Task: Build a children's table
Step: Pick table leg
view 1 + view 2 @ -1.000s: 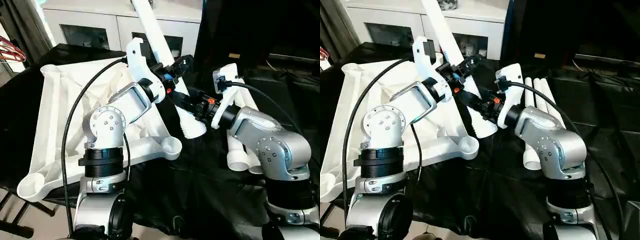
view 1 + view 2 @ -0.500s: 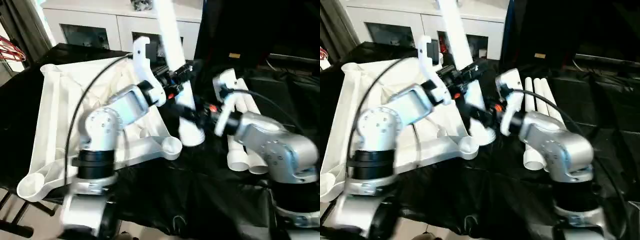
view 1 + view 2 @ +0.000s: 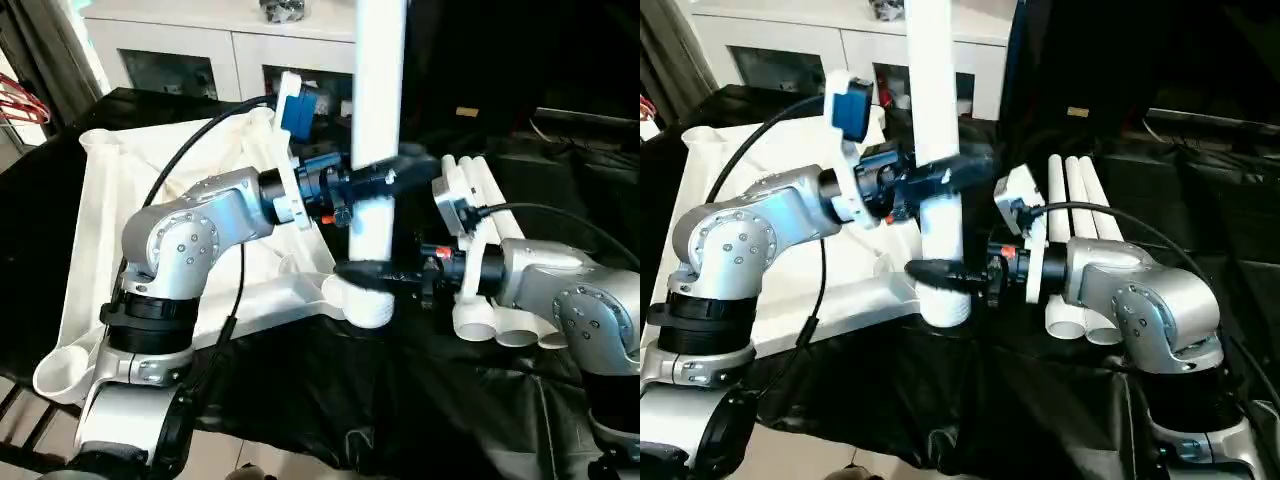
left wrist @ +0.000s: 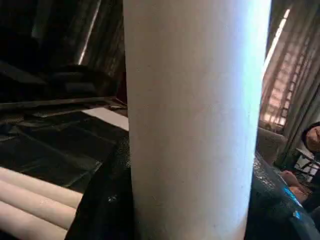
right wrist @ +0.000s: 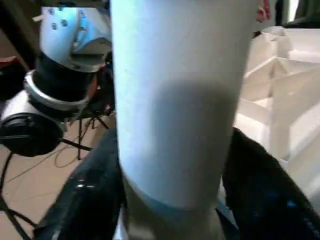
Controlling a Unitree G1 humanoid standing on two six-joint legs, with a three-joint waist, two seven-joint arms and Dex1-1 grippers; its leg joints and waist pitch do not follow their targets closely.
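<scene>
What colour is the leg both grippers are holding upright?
Plain white, clearest in the left eye view: the leg.

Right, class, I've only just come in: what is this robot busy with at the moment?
It is putting together a children's table. Both grippers are closed on one white leg, held upright: the left gripper around its middle, the right gripper lower down, just above the flared end. That end sits at the near corner socket of the upturned tabletop; whether it is seated is unclear. Three spare legs lie side by side on the black-covered table.
</scene>
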